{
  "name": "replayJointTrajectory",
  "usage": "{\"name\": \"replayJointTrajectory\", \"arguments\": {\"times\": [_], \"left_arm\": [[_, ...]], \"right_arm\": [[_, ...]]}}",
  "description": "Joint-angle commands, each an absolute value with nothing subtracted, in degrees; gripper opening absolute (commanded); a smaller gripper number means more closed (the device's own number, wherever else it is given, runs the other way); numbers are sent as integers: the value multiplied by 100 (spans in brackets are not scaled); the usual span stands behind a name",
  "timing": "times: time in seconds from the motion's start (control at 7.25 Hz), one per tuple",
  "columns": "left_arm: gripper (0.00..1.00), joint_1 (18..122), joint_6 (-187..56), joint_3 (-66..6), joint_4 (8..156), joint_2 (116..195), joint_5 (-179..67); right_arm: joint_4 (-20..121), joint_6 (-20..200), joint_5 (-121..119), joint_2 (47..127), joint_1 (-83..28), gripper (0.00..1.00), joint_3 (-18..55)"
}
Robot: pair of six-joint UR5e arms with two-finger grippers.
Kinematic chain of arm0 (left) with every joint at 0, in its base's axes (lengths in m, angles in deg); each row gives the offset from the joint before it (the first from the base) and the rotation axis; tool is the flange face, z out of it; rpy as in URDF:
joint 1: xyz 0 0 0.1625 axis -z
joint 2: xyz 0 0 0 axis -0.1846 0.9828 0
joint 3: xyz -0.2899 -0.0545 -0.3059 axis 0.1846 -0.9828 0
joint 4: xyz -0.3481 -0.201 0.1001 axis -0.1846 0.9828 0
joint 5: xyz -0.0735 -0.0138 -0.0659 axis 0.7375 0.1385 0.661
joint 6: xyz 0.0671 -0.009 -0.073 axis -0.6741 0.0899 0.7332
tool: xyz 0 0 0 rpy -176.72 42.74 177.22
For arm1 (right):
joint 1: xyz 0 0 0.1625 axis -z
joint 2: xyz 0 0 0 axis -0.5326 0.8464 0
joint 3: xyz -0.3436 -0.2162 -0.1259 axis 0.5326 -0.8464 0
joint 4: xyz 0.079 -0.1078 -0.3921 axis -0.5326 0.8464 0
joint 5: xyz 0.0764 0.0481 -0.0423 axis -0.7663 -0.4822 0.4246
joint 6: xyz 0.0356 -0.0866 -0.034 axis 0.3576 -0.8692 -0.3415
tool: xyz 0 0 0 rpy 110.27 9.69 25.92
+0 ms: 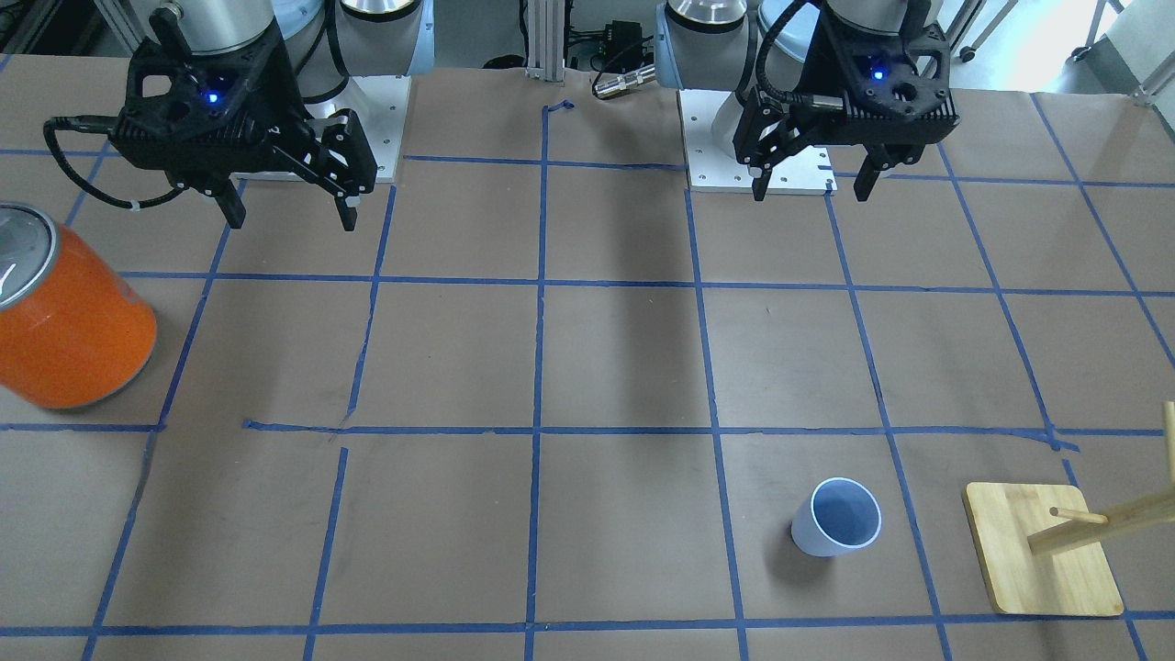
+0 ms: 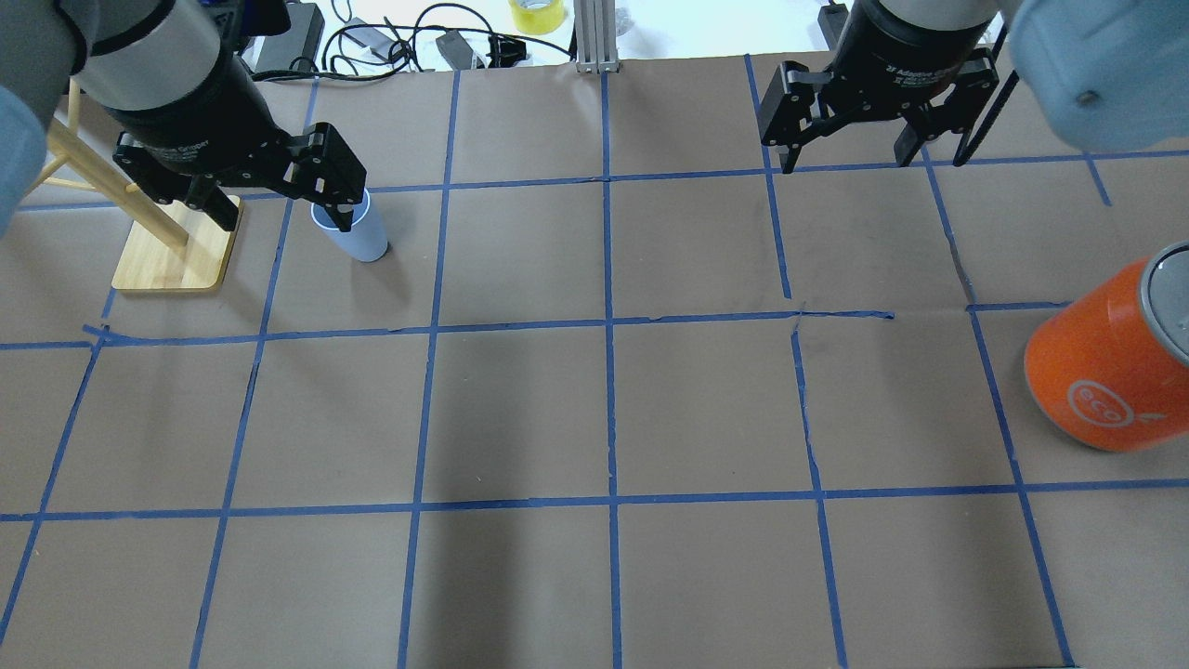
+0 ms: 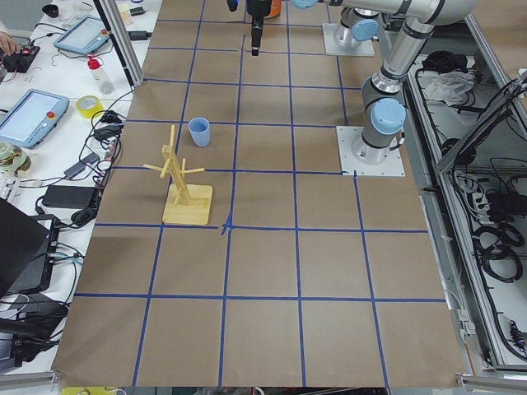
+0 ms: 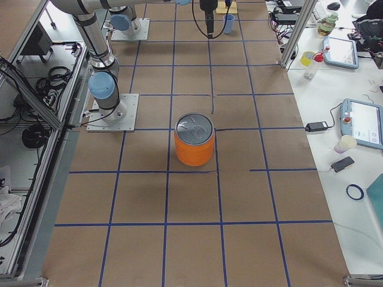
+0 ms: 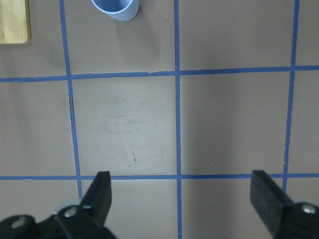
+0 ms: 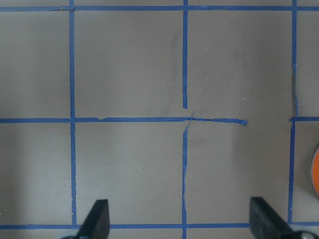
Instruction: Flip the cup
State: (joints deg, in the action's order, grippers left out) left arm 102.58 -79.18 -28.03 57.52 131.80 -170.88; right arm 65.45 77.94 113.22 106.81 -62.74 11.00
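Note:
The small pale blue cup (image 1: pixel 835 516) stands upright on the brown table with its mouth up, next to the wooden stand. It also shows in the overhead view (image 2: pixel 360 240), the exterior left view (image 3: pixel 198 132) and at the top of the left wrist view (image 5: pixel 115 7). My left gripper (image 1: pixel 812 188) is open and empty. It hangs high above the table, on the robot's side of the cup, and does not touch it (image 2: pixel 283 221) (image 5: pixel 182 196). My right gripper (image 1: pixel 292 220) is open and empty, high over the other half of the table (image 2: pixel 845 163) (image 6: pixel 182 219).
A large orange can with a silver top (image 1: pixel 69 321) stands on my right side (image 2: pixel 1105 362). A wooden peg stand on a square base (image 1: pixel 1037 551) is beside the cup (image 2: pixel 176 251). Blue tape lines grid the brown table.

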Motion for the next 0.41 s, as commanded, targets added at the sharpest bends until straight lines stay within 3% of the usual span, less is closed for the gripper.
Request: {"name": "replayJointTrajectory", "arguments": {"times": [0.0, 0.28], "left_arm": [[100, 10257, -7917, -2820, 5749, 13191, -17053], [100, 10266, -7917, -2838, 5749, 13191, -17053]], "right_arm": [[6542, 7794, 11339, 10687, -6274, 100, 1100], [6542, 7794, 11339, 10687, -6266, 100, 1100]]}}
